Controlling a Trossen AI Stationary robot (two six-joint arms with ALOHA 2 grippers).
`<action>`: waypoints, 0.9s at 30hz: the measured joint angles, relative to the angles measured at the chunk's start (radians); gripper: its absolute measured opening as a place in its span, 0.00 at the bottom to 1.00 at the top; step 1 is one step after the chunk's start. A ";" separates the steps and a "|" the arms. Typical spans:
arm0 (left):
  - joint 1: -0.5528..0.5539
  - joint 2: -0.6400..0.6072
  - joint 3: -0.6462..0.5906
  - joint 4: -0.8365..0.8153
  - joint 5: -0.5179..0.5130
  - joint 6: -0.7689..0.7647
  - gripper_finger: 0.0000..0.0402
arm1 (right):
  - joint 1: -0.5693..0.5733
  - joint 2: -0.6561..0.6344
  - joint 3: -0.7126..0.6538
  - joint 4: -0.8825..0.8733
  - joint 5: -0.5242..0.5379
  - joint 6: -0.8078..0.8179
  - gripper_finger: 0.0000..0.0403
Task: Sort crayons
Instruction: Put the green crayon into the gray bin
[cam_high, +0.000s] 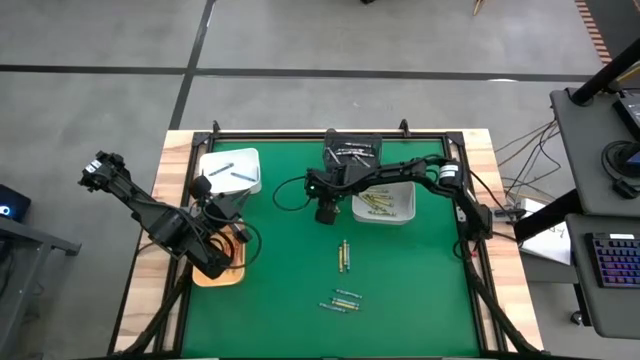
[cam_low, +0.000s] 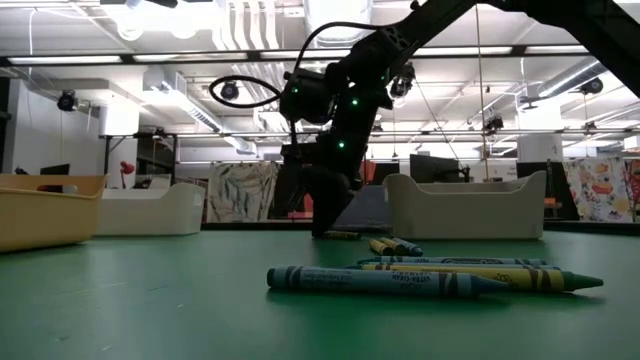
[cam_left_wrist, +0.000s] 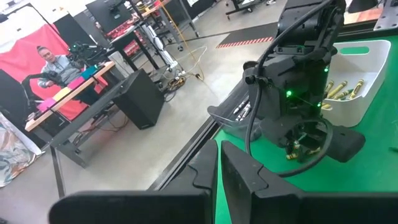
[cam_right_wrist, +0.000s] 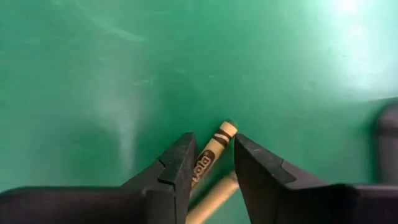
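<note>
Closing in on a pale crayon is the step I judge to be in hand: it lies flat on the green table, between the fingers of the right gripper, which are lowered around it and spread just wider than its body, not yet pinching. A second pale stick lies beside it, farther back between the fingers. In the wrist view the crayon's long axis runs slantwise across the gap, its blunt end poking out past the fingertips; which way that is on the table I cannot tell. From above, the right gripper stands over the mat in front of the dark tray and left of the white bin of yellow crayons.

As I see it, the next move calls for squeezing on one stick only, square across its barrel, then lifting clear before carrying it to its bin; the neighbour so close could get caught too.

Farther out, more loose crayons lie mid-table with their long axes running toward the trays, and another cluster sits nearer the front edge, lying crosswise. My left gripper waits over the wooden tray, fingers pressed together on nothing.
</note>
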 joint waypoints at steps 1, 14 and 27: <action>0.000 0.000 0.000 0.000 0.000 0.003 0.01 | 0.000 0.000 0.000 0.000 -0.031 0.007 0.26; 0.000 0.000 0.000 0.002 0.000 0.011 0.01 | 0.047 0.000 0.000 0.007 -0.106 0.034 0.11; 0.000 0.000 0.000 0.006 0.000 0.015 0.01 | 0.071 -0.030 -0.001 0.035 -0.215 0.037 0.02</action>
